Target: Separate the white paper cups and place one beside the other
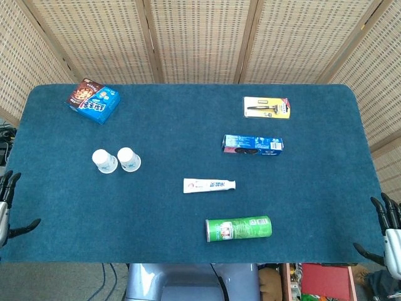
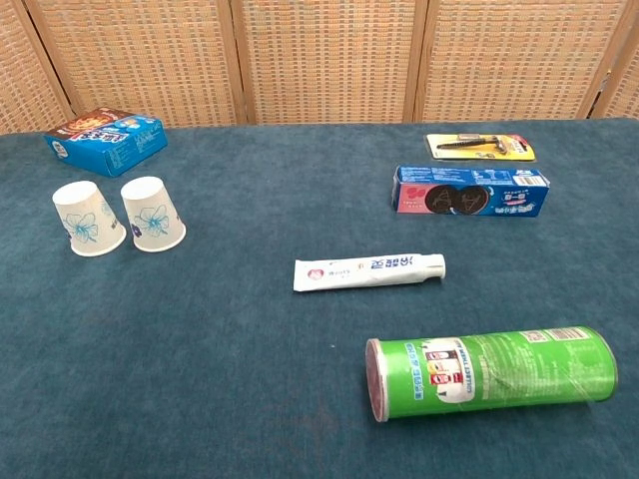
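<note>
Head view: two white paper cups (image 1: 116, 160) stand upside down, side by side, on the left of the blue desk (image 1: 188, 125). The left hand (image 1: 5, 207) and right hand (image 1: 390, 235) sit at the near corners, fingers spread, holding nothing.

Chest view: the cups (image 2: 118, 216) stand just apart, near a blue box (image 2: 105, 141); neither hand shows.

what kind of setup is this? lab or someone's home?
Most likely a staged lab or data-collection table, not a home: a blue cloth-covered table, woven screen panels closing it off behind, and unrelated props laid out apart, such as paper cups, a toothpaste tube and a green canister.
</note>
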Available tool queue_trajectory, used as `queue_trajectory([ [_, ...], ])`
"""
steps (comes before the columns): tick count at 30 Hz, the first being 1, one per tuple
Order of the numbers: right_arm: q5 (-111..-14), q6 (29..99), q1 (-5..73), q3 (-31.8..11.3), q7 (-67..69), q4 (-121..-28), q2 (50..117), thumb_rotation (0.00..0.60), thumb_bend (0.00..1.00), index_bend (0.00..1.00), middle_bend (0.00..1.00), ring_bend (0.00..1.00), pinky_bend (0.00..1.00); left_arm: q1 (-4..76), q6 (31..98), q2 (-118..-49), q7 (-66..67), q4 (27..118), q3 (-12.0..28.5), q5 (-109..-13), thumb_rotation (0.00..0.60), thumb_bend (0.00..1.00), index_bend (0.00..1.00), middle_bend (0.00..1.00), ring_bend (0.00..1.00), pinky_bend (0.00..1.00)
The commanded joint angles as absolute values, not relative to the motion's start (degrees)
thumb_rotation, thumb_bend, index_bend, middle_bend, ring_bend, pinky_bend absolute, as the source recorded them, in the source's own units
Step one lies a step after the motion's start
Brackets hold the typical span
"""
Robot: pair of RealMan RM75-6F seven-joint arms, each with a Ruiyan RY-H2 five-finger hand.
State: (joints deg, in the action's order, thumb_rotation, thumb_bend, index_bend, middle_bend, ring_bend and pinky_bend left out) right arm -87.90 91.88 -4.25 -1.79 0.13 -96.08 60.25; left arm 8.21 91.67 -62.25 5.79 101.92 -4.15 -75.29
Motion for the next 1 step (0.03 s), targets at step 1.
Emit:
queue_trajectory([
  [1, -88.36, 92.48, -4.53, -1.66, -0.24, -96.27, 60.26, 0.6, 0.0, 0.0, 0.0, 0.0, 0.0, 7.67, 91.55, -62.69, 5.46, 101.18, -4.11, -76.79, 0.6, 0.07, 0.0, 0.0, 0.0, 0.0],
])
